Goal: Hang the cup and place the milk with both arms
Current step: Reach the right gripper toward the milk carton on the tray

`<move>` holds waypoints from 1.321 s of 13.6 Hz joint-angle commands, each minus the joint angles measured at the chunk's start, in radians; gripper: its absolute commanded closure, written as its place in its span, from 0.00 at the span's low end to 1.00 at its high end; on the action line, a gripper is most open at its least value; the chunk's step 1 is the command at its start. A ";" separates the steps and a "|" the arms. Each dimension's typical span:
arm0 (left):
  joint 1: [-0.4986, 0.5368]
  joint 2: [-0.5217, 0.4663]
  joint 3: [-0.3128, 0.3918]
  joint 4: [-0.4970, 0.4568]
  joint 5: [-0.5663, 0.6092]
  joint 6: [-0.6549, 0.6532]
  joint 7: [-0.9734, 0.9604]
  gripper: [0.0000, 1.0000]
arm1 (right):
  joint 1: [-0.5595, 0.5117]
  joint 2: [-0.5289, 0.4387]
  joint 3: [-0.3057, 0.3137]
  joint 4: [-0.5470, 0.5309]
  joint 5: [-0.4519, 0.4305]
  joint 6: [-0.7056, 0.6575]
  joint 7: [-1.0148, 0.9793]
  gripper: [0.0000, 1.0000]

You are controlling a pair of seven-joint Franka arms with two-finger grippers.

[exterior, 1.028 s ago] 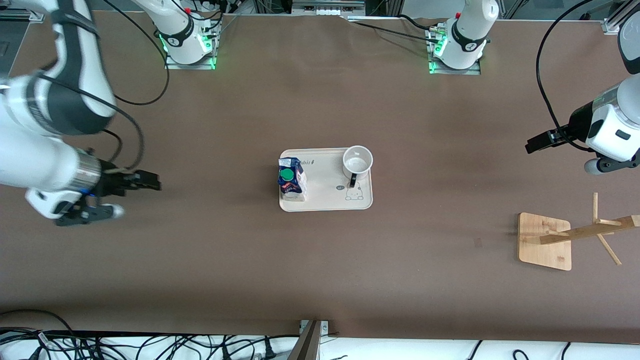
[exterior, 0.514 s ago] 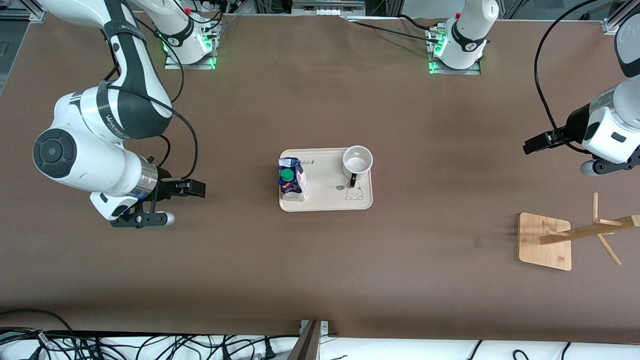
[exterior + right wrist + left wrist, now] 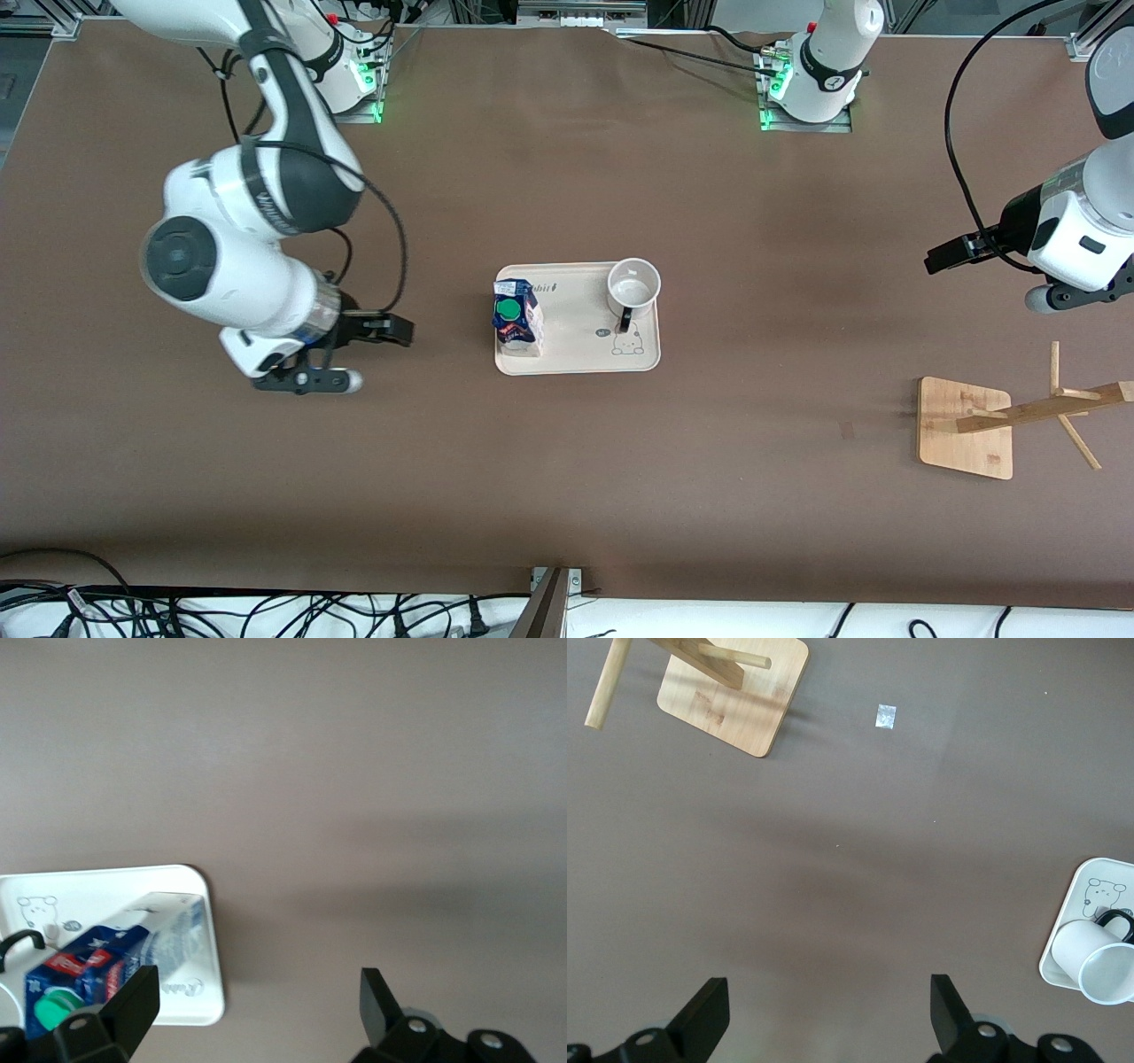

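The white cup (image 3: 633, 285) with a black handle stands on a cream tray (image 3: 580, 346) at mid-table; it also shows in the left wrist view (image 3: 1096, 959). The milk carton (image 3: 516, 317), blue top and green cap, stands on the same tray at the right arm's end, and shows in the right wrist view (image 3: 106, 961). My right gripper (image 3: 390, 330) is open and empty over bare table beside the tray's milk end. My left gripper (image 3: 946, 254) is open and empty over the table at the left arm's end, well away from the tray.
A wooden cup rack (image 3: 1019, 416) with pegs on a square base stands toward the left arm's end, nearer the front camera; it shows in the left wrist view (image 3: 731, 687). A small scrap (image 3: 885, 716) lies on the brown table. Cables lie along the front edge.
My right arm has swung in from the table's end toward the tray, its gripper now close to the milk end. My left gripper has barely shifted.
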 commanded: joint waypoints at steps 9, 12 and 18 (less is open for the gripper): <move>-0.005 0.010 -0.006 0.024 0.005 -0.019 -0.010 0.00 | 0.156 0.071 -0.005 -0.009 0.117 0.151 0.210 0.00; -0.011 0.010 -0.006 0.024 0.008 -0.017 -0.011 0.00 | 0.200 0.079 -0.005 -0.020 0.117 0.151 0.205 0.00; -0.014 0.012 -0.009 0.024 0.020 -0.014 -0.013 0.00 | 0.235 0.097 -0.005 -0.028 0.100 0.150 0.191 0.00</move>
